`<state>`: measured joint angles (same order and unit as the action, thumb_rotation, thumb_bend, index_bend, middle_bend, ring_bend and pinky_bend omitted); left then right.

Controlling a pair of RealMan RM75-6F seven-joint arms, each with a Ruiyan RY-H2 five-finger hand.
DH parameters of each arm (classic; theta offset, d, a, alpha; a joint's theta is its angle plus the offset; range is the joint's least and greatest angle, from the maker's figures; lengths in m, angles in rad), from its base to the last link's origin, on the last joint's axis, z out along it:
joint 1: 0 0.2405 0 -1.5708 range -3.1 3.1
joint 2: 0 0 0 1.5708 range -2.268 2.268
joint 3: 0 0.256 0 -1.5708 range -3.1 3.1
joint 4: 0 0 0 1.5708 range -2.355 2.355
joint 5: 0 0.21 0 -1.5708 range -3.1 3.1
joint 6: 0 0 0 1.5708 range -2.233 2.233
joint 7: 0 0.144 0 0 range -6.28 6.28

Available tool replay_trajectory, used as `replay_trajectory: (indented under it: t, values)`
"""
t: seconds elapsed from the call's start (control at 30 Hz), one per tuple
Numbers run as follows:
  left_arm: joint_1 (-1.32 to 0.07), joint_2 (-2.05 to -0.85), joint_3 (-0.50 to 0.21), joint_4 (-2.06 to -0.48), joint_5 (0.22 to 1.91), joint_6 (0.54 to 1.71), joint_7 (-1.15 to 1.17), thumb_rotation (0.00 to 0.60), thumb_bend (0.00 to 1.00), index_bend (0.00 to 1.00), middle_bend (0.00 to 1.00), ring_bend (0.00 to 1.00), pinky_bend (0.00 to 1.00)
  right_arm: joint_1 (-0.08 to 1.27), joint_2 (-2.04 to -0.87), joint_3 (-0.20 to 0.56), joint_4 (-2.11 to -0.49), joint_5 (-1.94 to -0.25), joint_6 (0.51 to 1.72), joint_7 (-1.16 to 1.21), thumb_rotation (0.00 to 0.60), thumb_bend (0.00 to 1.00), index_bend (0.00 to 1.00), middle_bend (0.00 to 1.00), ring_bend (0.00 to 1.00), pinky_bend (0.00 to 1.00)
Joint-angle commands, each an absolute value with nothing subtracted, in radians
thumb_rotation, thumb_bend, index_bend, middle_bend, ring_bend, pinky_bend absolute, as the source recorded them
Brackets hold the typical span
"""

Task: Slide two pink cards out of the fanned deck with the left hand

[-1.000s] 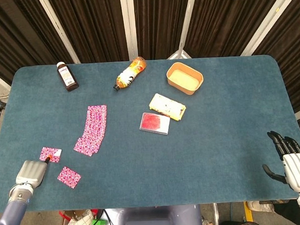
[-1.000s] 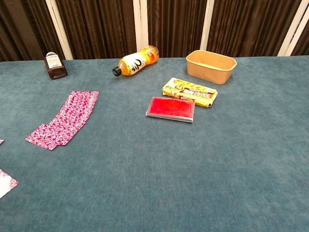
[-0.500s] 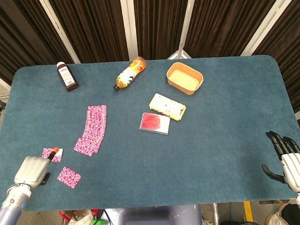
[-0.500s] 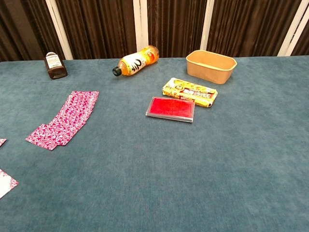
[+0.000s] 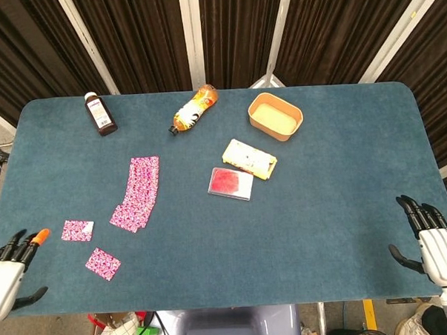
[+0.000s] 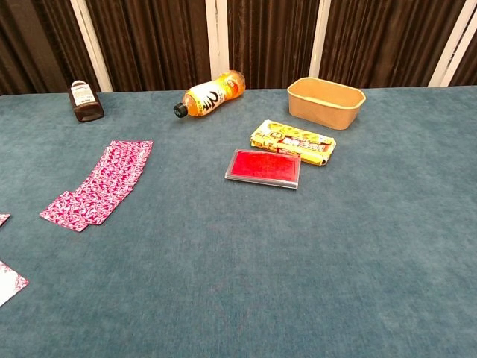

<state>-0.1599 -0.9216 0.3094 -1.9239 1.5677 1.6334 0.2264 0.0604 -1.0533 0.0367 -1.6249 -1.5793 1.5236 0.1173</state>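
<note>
The fanned deck of pink cards lies left of the table's middle. Two single pink cards lie apart from it near the front left: one just left of the fan's near end, the other closer to the front edge. In the chest view only their corners show at the left border. My left hand hangs at the table's front left corner, fingers spread, holding nothing, well clear of the cards. My right hand hangs open over the front right corner.
A brown medicine bottle stands at the back left. An orange drink bottle lies on its side at the back. A tan bowl, a yellow snack pack and a red flat case sit right of the middle.
My left hand has drawn back from the farther loose card toward the front left corner and spread its fingers. That card now lies fully uncovered. The right hand has barely moved.
</note>
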Motion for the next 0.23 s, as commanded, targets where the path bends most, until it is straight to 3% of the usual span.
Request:
replay_trajectory:
  t: [0.03, 0.23]
  values:
    - [-0.107, -0.963, 0.291, -1.795, 1.626, 1.704, 0.093, 0.600, 0.21, 0.12, 0.05, 0.00, 0.17, 0.059, -1.056, 0.038, -1.620, -1.580, 1.527, 0.115, 0.600, 0.31, 0.00, 0.10, 0.17, 0.14]
    - [-0.069, -0.988, 0.257, -1.718, 1.676, 1.783, 0.068, 0.600, 0.21, 0.12, 0.06, 0.00, 0.17, 0.063, -1.055, 0.035, -1.610, -1.588, 1.523, 0.116, 0.600, 0.31, 0.00, 0.10, 0.17, 0.14]
